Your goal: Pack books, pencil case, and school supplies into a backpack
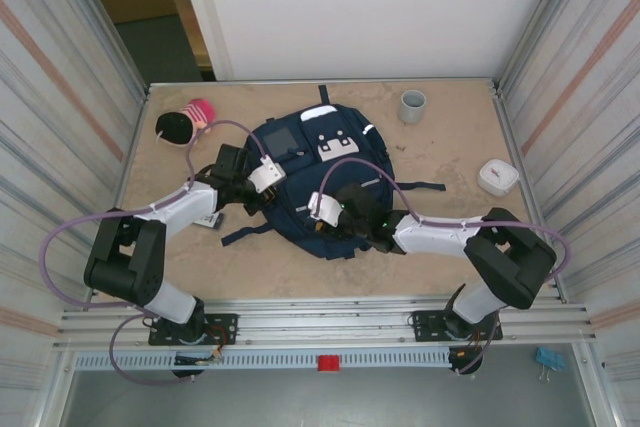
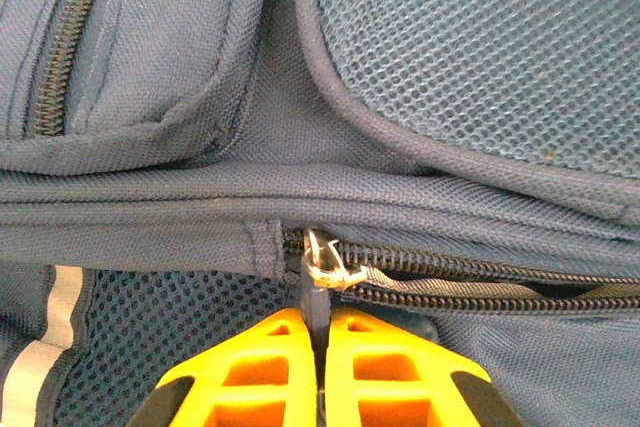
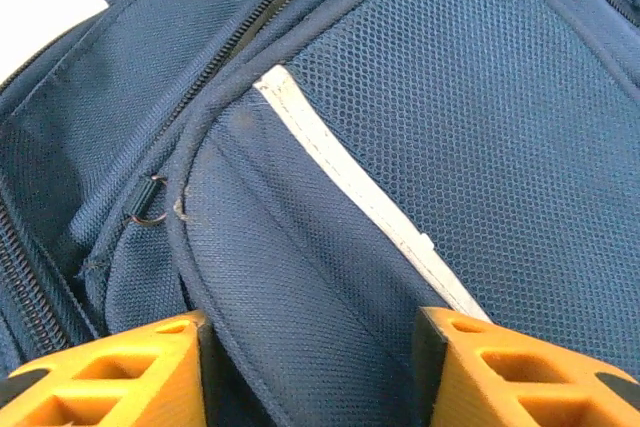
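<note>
Left claw (image 2: 322,339) is pressed together, and it's pinching the zip pull (image 2: 318,282) right at its fingertips, the metal ring of the slider just beyond. The backpack (image 1: 300,145) lies flat under both arms, filling the space ahead of this claw. The relation that matters: the zip track (image 2: 470,279) runs crosswise to the claw, stretching off to its right from the pull, with a stitched end-stop just to the left. So any pull, by my reckoning, has to go sideways along that line, not towards or away from the bag. Right claw (image 3: 310,372) is spread wide, fingers either side of a fold of plain fabric but not closed on it. A pale stripe (image 3: 350,182) slants away ahead of it, and a second zip lies off to its left. The left arm is plainly the one on the job; the right looks placed to steady the bag. Lettering? The white patches up top carry dark marks — too small to read. A grey cup (image 1: 413,105) and a white box (image 1: 497,176) stand well apart from both claws.
</note>
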